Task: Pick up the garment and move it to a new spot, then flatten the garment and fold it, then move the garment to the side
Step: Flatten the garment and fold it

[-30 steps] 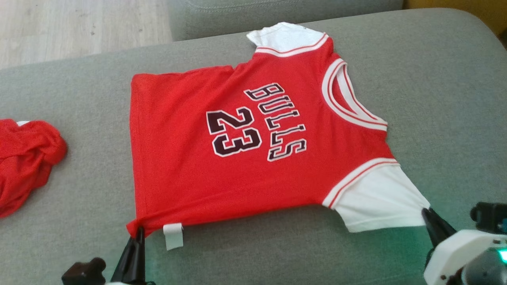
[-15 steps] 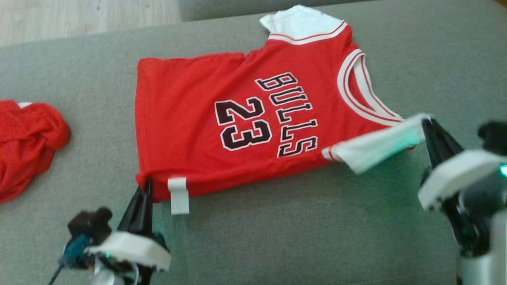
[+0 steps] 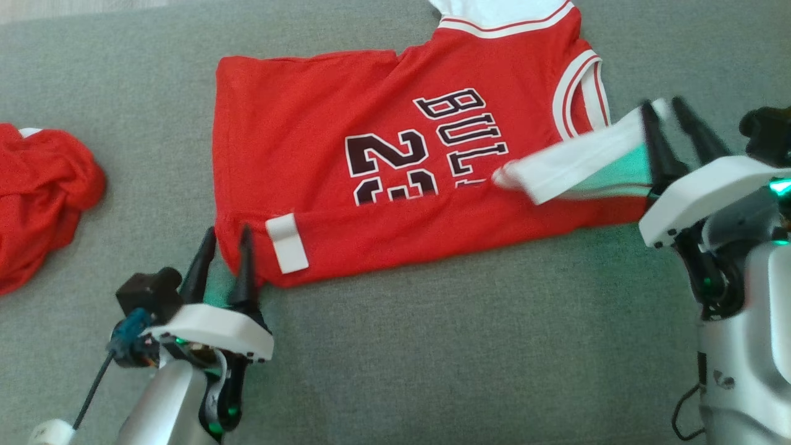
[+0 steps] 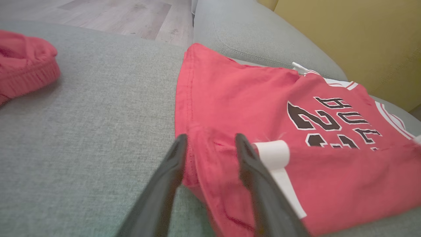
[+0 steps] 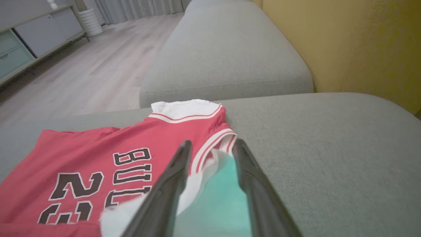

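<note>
The red "BULLS 23" jersey (image 3: pixel 321 142) lies flat on the grey sofa cushion (image 3: pixel 432 358). Its near edge is folded over and covers the lower part of the number. My left gripper (image 3: pixel 227 232) stands open around the folded hem corner (image 4: pixel 204 154), next to a white label (image 3: pixel 287 244). My right gripper (image 3: pixel 661 104) is open too, with the near white sleeve (image 3: pixel 575 164) lying between its spread fingers (image 5: pixel 177 184). The far white sleeve (image 5: pixel 184 108) rests flat at the jersey's far corner.
A second red garment (image 3: pixel 37 191) sits crumpled at the left of the cushion. Another grey cushion (image 5: pixel 223 49) lies beyond, with a yellow wall (image 5: pixel 345 39) to the right and wooden floor (image 5: pixel 98 65) to the left.
Both grippers carried the jersey's near edge away from me and folded it over the number, then their fingers spread apart. The head view has tilted down.
</note>
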Available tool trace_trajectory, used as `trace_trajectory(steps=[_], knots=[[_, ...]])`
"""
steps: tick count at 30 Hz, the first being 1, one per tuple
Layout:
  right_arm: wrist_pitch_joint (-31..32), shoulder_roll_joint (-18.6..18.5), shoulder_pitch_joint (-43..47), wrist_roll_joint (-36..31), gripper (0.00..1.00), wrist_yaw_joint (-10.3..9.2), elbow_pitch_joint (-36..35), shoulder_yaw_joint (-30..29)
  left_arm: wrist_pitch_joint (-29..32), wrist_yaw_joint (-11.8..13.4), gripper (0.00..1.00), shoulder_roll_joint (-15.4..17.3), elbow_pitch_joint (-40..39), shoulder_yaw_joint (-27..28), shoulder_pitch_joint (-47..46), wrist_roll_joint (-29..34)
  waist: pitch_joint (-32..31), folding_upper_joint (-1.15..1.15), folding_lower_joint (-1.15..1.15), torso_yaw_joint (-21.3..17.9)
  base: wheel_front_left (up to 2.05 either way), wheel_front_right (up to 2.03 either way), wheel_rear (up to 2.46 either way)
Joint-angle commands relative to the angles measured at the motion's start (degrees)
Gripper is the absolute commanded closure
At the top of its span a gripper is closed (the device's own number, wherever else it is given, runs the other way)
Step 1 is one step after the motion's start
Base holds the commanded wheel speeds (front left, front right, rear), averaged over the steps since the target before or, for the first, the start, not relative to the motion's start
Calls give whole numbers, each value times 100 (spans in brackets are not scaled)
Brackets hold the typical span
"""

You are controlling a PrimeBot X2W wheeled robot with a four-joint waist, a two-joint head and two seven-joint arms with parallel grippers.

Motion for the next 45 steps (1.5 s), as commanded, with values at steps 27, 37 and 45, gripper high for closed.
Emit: trace_trajectory(steps=[27, 37, 45], knots=[[-874, 104, 786, 358, 0, -4, -330, -52, -267, 312, 0, -62, 1077, -14, -186, 183, -115, 0, -2, -243, 0, 0, 0], [-357, 145, 741, 40, 0, -4, 294, -433, 223, 172, 100, -94, 1305, -238, -203, 92, -20, 0, -2, -174, 0, 0, 0], [-429, 150, 222, -98, 0, -4, 1192, -500, 211, 127, 100, -86, 1156, -346, -230, 120, 104, 0, -2, 46, 0, 0, 0]])
